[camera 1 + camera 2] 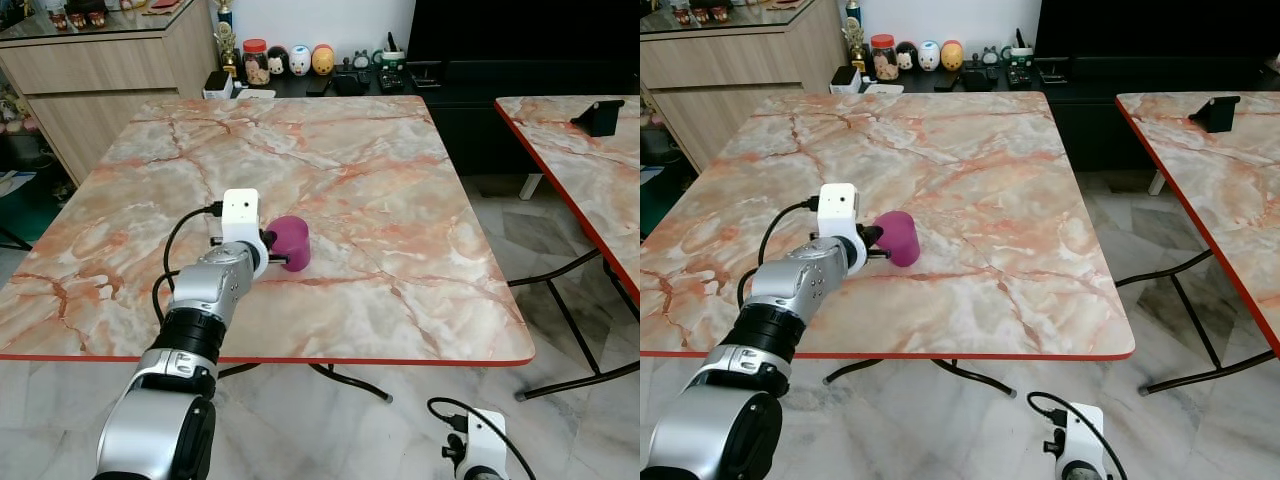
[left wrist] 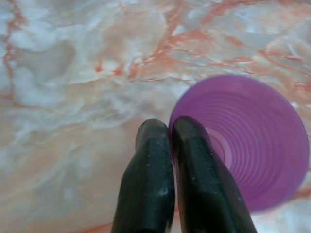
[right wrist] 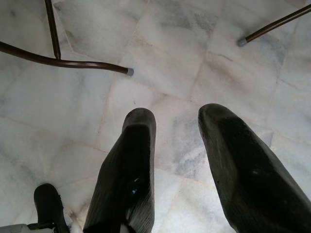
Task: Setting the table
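Note:
A purple cup [image 1: 291, 241] is upright, tilted a little, at the marble table [image 1: 390, 170], a little left of the middle and toward the front edge. My left gripper [image 2: 170, 127] reaches over that edge and is shut on the purple cup's rim, one finger inside the cup [image 2: 252, 145] and one outside. In the left wrist view the ribbed inside of the cup faces the camera. My right gripper [image 3: 177, 114] hangs low at my right side over the tiled floor, fingers open with nothing between them.
A second marble table [image 1: 590, 180] stands to the right with a black stand [image 1: 598, 117] on it. Behind the table a low dark shelf holds jars and figurines [image 1: 290, 60]. A wooden cabinet [image 1: 100, 70] is at the back left. Table legs [image 3: 63, 60] cross the floor.

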Motion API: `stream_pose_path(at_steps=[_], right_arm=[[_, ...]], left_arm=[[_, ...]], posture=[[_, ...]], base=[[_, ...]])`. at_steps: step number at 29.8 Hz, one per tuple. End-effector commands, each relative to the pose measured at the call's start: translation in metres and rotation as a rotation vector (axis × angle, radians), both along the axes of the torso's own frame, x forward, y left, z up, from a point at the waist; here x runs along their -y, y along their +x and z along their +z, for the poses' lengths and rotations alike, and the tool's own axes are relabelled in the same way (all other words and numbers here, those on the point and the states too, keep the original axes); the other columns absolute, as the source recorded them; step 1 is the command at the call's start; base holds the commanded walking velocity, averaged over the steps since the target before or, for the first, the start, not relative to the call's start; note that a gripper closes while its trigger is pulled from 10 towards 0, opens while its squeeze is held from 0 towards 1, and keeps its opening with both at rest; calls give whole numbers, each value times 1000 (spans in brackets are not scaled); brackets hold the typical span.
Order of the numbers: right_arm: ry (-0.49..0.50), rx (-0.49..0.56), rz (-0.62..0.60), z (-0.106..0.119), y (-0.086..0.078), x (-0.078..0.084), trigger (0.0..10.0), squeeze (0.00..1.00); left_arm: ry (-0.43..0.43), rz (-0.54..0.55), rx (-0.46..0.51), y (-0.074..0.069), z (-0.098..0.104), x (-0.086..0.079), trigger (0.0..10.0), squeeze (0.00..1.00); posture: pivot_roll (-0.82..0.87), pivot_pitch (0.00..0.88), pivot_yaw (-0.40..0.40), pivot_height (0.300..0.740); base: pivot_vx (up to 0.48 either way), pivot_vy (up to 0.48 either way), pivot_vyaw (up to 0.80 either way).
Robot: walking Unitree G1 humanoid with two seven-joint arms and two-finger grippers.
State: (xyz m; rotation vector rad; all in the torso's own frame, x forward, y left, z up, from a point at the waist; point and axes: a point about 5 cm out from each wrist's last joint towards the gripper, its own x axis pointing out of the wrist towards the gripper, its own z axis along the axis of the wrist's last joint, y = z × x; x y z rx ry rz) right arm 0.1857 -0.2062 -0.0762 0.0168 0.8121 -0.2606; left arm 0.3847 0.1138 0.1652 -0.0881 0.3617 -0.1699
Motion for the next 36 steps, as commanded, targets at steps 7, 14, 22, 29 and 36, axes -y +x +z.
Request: stream_pose_path(at_steps=[7, 14, 22, 29, 36], right_arm=[[18, -20, -6, -2, -3, -2, 10000, 0], [18, -22, -7, -3, -3, -2, 10000, 0], [16, -22, -6, -3, -3, -1, 10000, 0], [13, -21, -8, -2, -3, -1, 10000, 0], [1, -1, -14, 0, 0, 2, 10000, 0]], left_arm=[[18, -34, 6, -1, 5, 2, 0, 0], [22, -32, 9, -1, 5, 1, 0, 0], [129, -23, 79, -2, 8, -2, 0, 0], [100, -40, 302, -7, 28, 1, 4588, 0], [81, 0, 469, -21, 36, -6, 10000, 0]], posture=[[40, 0, 24, 740], [42, 0, 25, 740], [42, 0, 24, 740], [41, 0, 24, 740], [38, 0, 22, 740]], base=[[0, 0, 0], [0, 0, 0], [0, 0, 0], [0, 0, 0], [0, 0, 0]])
